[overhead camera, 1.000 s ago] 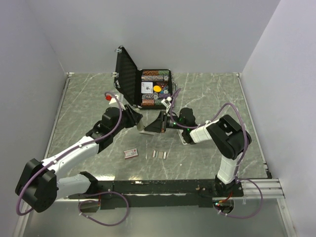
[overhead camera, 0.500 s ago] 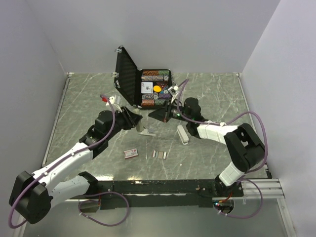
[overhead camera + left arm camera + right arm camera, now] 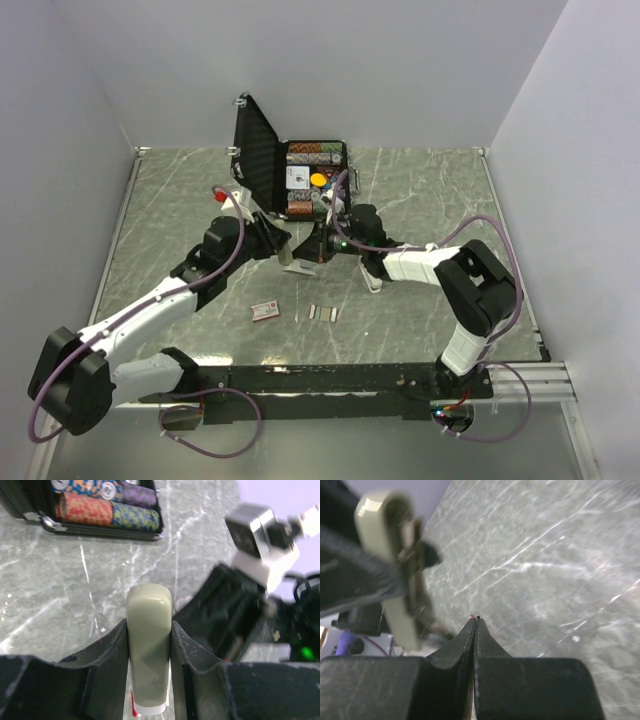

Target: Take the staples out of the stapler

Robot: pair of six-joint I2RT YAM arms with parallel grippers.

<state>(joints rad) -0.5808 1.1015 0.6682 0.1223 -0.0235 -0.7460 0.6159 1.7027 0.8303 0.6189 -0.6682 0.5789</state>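
Two short silvery strips of staples (image 3: 322, 312) are lying side by side on the marbled table (image 3: 440, 200) near the arm bases, with a small pink box (image 3: 265, 311) just to their left. Farther in, the left gripper (image 3: 281, 250) is pinching a cream stapler (image 3: 291, 263) between its fingers (image 3: 112, 647); its wrist view is showing the glossy rounded end poking forward. The right gripper (image 3: 318, 244) is hovering just beside it, fingertips (image 3: 470, 635) pressed together; its own camera is showing that, plus a dark metal part along the stapler's cream body. At the back, an open black case (image 3: 346, 170) is holding rows of coloured poker chips (image 3: 312, 182), its lid (image 3: 255, 145) standing upright
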